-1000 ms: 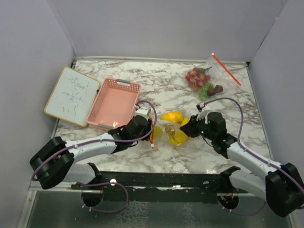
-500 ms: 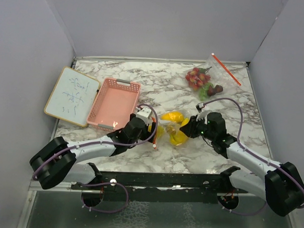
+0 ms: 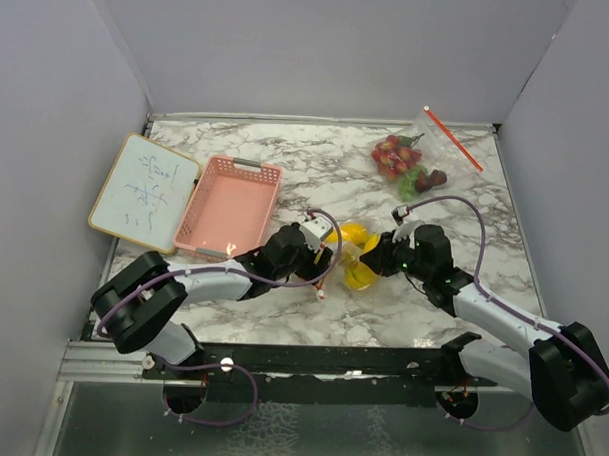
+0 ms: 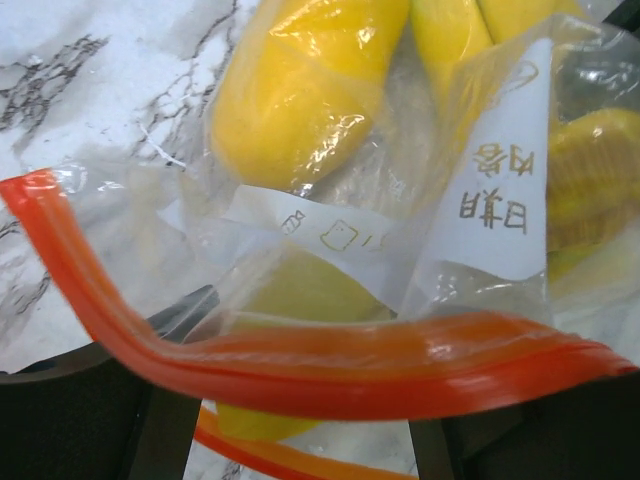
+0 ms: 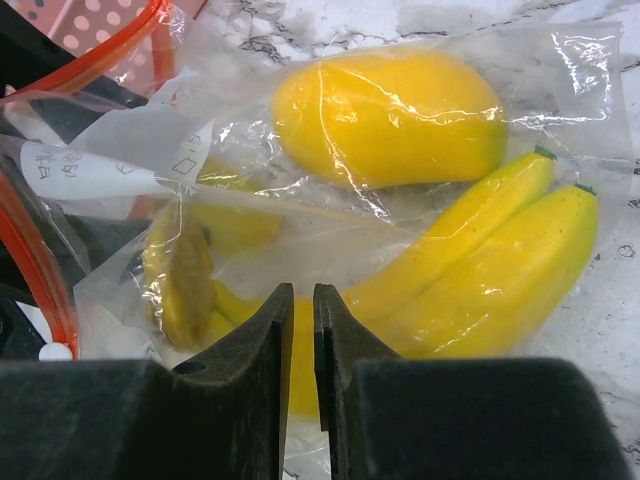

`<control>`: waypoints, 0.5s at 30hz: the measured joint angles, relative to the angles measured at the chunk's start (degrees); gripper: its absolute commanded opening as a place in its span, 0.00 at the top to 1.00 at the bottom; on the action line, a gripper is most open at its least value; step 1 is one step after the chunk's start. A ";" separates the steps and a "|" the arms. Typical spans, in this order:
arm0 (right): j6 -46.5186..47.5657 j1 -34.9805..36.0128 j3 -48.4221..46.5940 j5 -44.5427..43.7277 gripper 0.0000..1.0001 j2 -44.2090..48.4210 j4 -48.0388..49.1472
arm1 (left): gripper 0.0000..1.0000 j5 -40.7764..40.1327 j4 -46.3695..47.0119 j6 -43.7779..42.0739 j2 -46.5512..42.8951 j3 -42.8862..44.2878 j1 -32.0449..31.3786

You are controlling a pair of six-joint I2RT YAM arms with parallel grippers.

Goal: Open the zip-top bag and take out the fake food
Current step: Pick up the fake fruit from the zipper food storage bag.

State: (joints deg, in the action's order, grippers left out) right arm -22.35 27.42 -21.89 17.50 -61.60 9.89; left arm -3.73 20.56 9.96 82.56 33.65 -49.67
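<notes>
Now, toward the counter's near edge, right gripper (image 5: 297, 296) is pinching the zip-top bag (image 5: 560, 70); left gripper (image 4: 300, 390) is sitting spread, red zip strip (image 4: 330, 362) across it. Yellow fake food (image 5: 385, 120) is lying inside. 2nd bag (image 3: 412, 160) is lying at far-right corner.

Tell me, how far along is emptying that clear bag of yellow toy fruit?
Done: the right gripper pinches the clear zip-top bag. In hand: the left gripper, fingers spread, is at its orange zip strip, which seems partly parted. Left: the yellow toy bananas and lemon shape are inside it, and a second bag of red and green pieces lies untouched.
</notes>
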 measured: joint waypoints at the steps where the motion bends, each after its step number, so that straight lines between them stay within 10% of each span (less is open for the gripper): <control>1: 0.04 0.00 0.00 -0.02 0.84 0.02 0.00 | 0.35 0.66 0.11 -0.33 1.11 0.37 0.00; 15: 0.22 0.00 0.02 -0.04 0.84 0.00 0.02 | 0.93 5.44 1.84 0.57 6.27 1.95 -0.09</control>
State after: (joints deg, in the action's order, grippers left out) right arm -22.13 27.42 -21.87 17.45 -61.60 9.91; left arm 1.72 22.39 10.52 88.84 35.59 -49.76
